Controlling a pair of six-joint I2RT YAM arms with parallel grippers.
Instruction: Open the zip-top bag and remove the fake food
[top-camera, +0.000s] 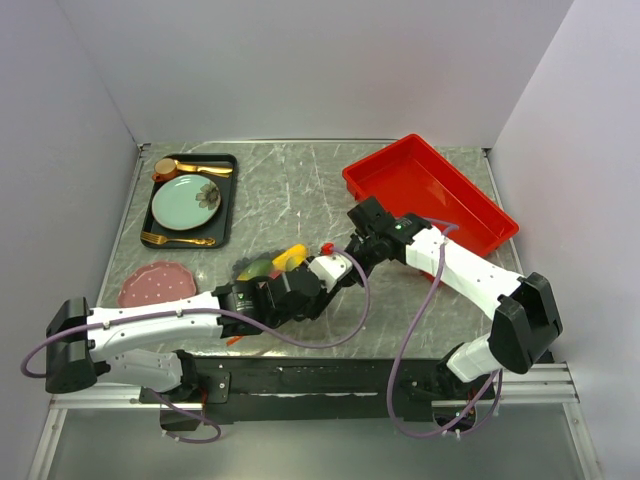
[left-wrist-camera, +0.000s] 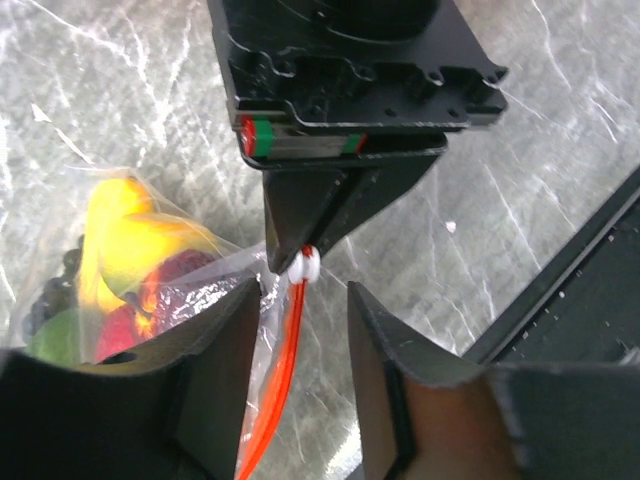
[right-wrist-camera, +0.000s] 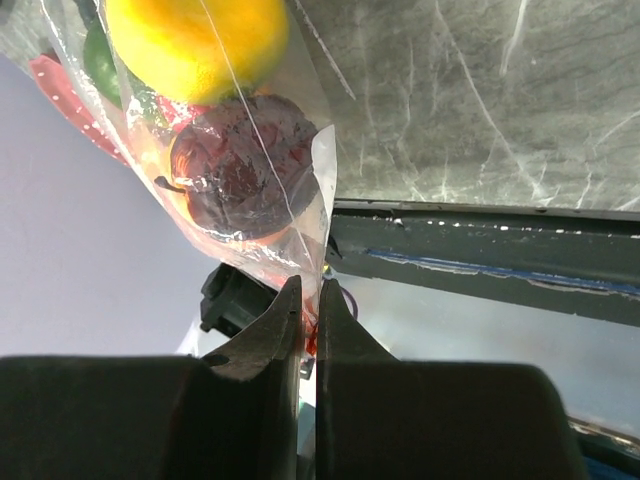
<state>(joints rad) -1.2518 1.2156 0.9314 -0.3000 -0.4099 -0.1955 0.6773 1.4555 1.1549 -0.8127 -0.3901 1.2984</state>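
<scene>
Zip-top bag (top-camera: 262, 268) being held by the right pincer over the near middle of the bench (top-camera: 300, 190).
From above, the left pincer (top-camera: 305, 288) and right pincer (top-camera: 322, 275) are meeting beside the bag, with the fake food (top-camera: 275, 262) showing yellow and green inside. At the left wrist, the left pincer is standing spread, jaws flanking the orange-red zip strip (left-wrist-camera: 290, 360), while the right pincer is pinching the white slider (left-wrist-camera: 306, 266). At the right wrist, its jaws are pressing together on the bag's edge, beneath a dark purple fruit (right-wrist-camera: 240, 165).
</scene>
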